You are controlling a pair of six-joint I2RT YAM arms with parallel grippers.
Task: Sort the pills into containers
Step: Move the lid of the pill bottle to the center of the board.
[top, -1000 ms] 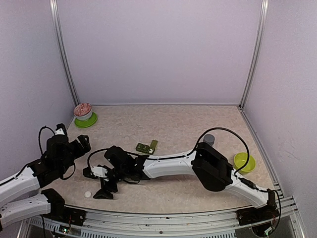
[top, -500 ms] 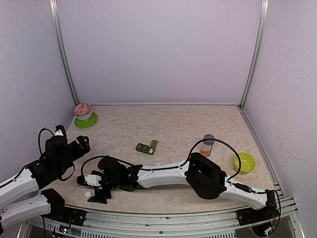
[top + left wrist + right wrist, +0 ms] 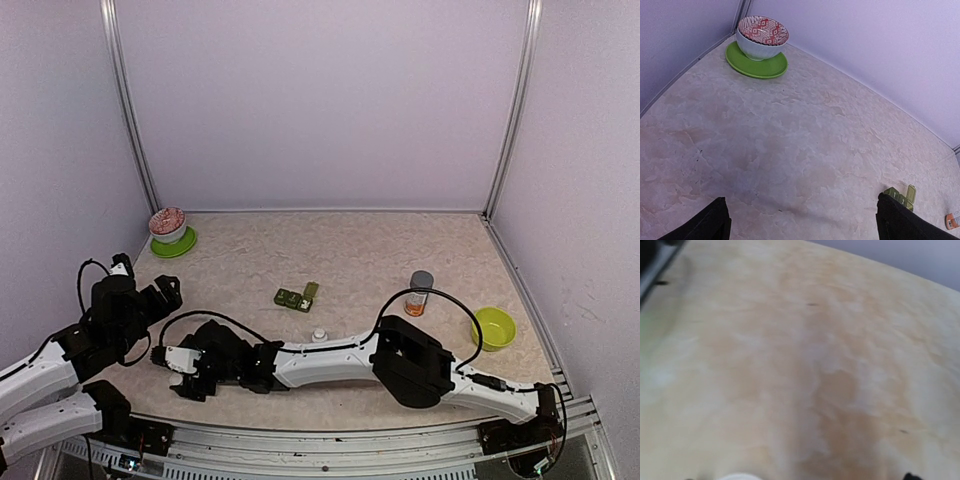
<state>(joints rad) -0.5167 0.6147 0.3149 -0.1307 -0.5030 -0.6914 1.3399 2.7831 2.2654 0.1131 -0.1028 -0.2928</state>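
While the left claw (image 3: 800, 222) hangs spread wide with nothing between its fingers, a red-patterned bowl (image 3: 762, 36) sits on a green plate (image 3: 752, 67) far ahead of it and to its left, in the back corner. Right of that claw and nearer the front edge, the right claw (image 3: 190, 378) is low over the table (image 3: 350, 250). Its own camera shows only slivers of its fingers, far apart and gripping nothing, with a white round thing (image 3: 737, 476) at the bottom edge between them. The containers (image 3: 297, 297) lie well beyond this claw and to its right, one lid raised. Further right are a small white object (image 3: 319, 335) just behind the arm, a grey-capped bottle (image 3: 421, 293) and a lime bowl (image 3: 494, 327).
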